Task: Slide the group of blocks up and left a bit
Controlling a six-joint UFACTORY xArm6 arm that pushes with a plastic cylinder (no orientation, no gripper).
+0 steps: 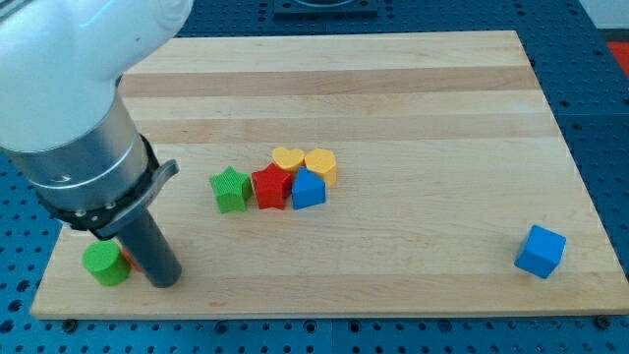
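A group of blocks sits a little left of the board's middle: a green star [230, 189], a red star [271, 187], a blue block [308, 189], and two yellow hearts [287, 158] [321, 163] just above them. They touch or nearly touch one another. My tip [165, 281] rests near the board's bottom left corner, below and left of the group and well apart from it. A green cylinder [104, 264] lies just left of the rod. A sliver of a red or orange block [126, 258] shows between them, mostly hidden.
A blue cube [541, 251] sits alone near the bottom right of the wooden board [393, 88]. The arm's large grey and white body [69, 118] covers the board's left side.
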